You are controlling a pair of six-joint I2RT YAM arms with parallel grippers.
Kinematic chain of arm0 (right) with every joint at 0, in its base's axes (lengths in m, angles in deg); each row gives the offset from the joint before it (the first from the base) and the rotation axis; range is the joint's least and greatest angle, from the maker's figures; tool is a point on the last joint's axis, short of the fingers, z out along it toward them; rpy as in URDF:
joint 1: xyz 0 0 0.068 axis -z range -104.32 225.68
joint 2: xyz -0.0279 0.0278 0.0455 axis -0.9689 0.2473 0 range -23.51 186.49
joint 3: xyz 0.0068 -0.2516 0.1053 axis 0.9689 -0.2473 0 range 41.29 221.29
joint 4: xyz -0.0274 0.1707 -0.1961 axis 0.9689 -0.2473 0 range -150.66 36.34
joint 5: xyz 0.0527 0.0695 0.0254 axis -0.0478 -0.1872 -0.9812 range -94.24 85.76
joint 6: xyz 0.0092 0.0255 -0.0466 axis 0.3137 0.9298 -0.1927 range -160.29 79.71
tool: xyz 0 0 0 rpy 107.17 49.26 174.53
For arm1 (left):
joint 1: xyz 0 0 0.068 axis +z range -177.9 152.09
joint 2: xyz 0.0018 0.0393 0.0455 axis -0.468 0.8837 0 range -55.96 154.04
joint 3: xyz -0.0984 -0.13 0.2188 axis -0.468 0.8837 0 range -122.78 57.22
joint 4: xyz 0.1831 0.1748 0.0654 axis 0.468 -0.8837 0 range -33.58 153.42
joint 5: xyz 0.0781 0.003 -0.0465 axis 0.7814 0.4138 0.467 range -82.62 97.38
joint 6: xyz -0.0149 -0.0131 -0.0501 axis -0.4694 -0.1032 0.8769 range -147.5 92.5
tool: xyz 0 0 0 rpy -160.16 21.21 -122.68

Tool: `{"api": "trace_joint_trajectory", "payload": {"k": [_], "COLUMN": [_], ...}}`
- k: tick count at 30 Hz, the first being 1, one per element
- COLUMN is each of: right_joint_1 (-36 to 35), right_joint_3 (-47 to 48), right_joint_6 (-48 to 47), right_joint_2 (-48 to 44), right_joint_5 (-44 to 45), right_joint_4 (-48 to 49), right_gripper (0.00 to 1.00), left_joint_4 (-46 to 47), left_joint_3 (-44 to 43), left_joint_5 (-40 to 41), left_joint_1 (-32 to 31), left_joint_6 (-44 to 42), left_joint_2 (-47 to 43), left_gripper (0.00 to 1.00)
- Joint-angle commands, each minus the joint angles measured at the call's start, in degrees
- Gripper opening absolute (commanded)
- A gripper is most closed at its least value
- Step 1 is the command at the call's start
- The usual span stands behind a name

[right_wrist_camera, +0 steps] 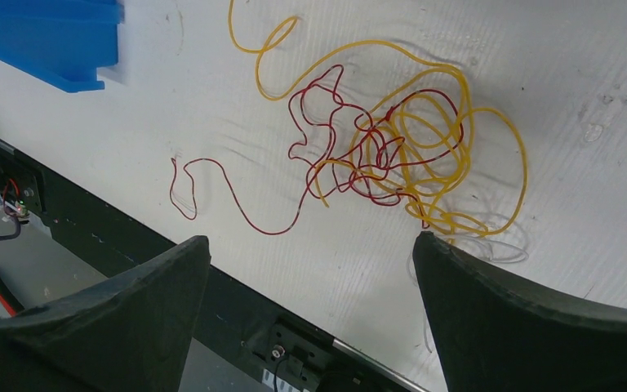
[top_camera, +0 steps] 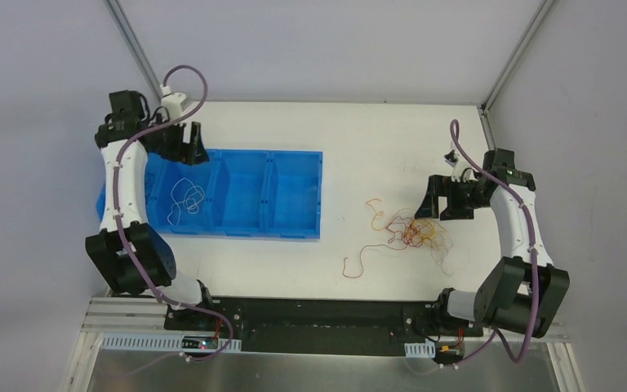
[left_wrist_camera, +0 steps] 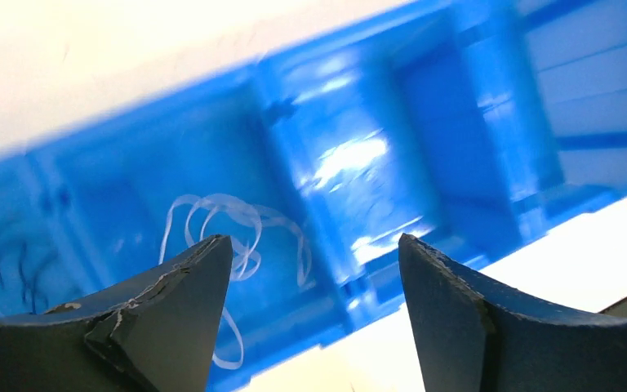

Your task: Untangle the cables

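Grey walls [top_camera: 310, 41] enclose a white table [top_camera: 375, 139] bearing blue bin [top_camera: 268, 200] and cables [top_camera: 408, 231]

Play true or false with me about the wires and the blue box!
A white cable lies in the blue bin. True.
The right gripper holds the tangle. False: it is open and empty; the tangle lies on the table.
The tangle mixes red and yellow strands. True.
The left gripper is shut. False: it is open, above the bin.
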Motion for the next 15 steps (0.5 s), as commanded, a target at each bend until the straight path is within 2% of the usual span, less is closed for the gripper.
{"api": "trace_joint_trajectory", "payload": {"k": [1,6,10,13,15], "right_joint_1": [-2.8,-5.1,-3.7,-2.1,-1.4], "right_joint_3": [-0.1,0.8,1.6,2.3,2.0], "right_joint_6": [-0.5,0.8,0.8,0.5,0.6], "right_joint_2": [3.1,9.5,12.4,13.9,14.7], "right_joint_5": [2.4,5.8,7.8,9.0,10.3], "right_joint_4": [0.9,-0.4,-1.8,-3.2,-3.0], "right_gripper": [0.97,0.9,0.87,0.84,0.82], "left_joint_4": [-4.3,-2.3,6.5,13.8,19.6], "left_joint_3": [-8.2,-14.3,-12.2,-9.0,-6.4], "left_joint_5": [-4.1,-7.4,-10.9,-9.2,-7.9], "left_joint_1": [-12.3,-32.8,-47.8,-59.8,-64.5], "left_joint_6": [0.7,10.4,19.7,19.2,19.1], "left_joint_2": [-3.1,4.5,10.1,13.2,15.2], "left_gripper": [0.77,0.74,0.72,0.72,0.71]}}
